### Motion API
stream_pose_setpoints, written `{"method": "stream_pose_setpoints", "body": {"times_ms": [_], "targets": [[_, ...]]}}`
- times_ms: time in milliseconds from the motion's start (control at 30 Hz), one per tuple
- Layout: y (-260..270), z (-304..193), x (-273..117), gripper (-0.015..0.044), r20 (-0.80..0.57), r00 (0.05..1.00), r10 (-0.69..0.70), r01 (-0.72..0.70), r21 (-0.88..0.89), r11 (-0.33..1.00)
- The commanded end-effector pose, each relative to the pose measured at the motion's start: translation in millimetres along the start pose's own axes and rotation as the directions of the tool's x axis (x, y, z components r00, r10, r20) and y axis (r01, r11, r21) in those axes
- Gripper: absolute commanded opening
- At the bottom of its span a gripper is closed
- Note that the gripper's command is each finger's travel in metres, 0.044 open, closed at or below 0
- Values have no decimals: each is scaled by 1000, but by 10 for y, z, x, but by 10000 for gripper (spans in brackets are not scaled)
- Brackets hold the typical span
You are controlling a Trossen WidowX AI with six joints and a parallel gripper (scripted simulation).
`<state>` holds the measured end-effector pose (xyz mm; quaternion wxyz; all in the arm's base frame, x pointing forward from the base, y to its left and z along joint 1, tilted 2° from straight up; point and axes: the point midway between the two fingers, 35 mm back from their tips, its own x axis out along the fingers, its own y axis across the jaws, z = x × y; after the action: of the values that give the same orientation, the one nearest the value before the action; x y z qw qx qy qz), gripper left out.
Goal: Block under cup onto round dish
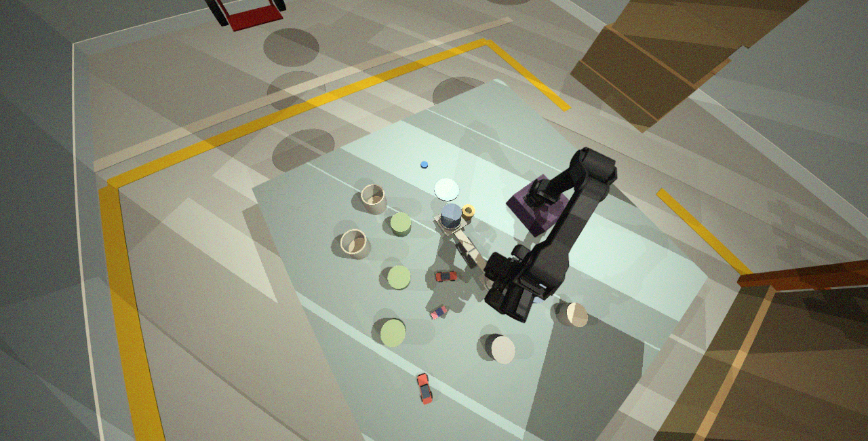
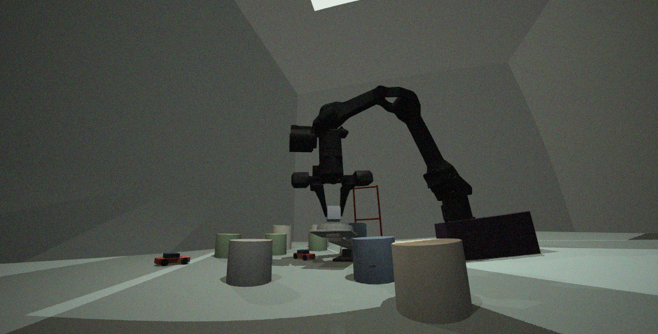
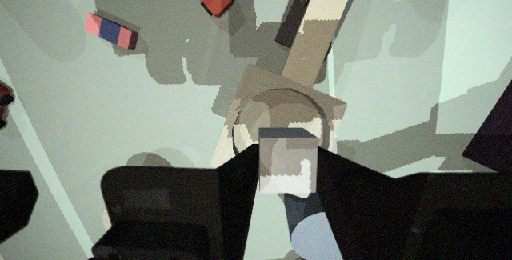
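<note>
My gripper (image 2: 334,215) (image 3: 282,151) is shut on the pale grey block (image 2: 333,210) (image 3: 288,166). The block is just above the near end of the balance (image 1: 463,240) (image 2: 320,232) (image 3: 306,58), over its round rim. One blue cup (image 1: 451,216) (image 2: 358,229) stands on the far end of the balance. The other blue cup (image 2: 373,259) (image 3: 316,237) stands on the table beside the near end, partly hidden by the arm in the top view. The white round dish (image 1: 446,189) lies beyond the far cup, with nothing on it. The fingertips are hidden in the top view.
A small yellow ring-shaped thing (image 1: 468,211) is close beside the far cup. Green cylinders (image 1: 400,223) (image 1: 399,277), beige cups (image 1: 373,198) and toy cars (image 1: 445,276) (image 1: 424,388) stand to one side. A pale cylinder (image 1: 503,349) and a tan one (image 1: 577,314) (image 2: 432,281) are near the arm.
</note>
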<state>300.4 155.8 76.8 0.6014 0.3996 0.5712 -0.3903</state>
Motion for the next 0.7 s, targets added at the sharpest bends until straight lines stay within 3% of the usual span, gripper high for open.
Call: {"method": "stream_pose_setpoints", "body": {"times_ms": [0, 267, 667], "targets": [[20, -5, -246, 0, -4, 1000, 15, -15, 4, 1000], [-24, 0, -662, 0, -4, 1000, 14, -14, 4, 1000], [-6, 467, -554, 0, -3, 1000, 14, -14, 7, 1000]]}}
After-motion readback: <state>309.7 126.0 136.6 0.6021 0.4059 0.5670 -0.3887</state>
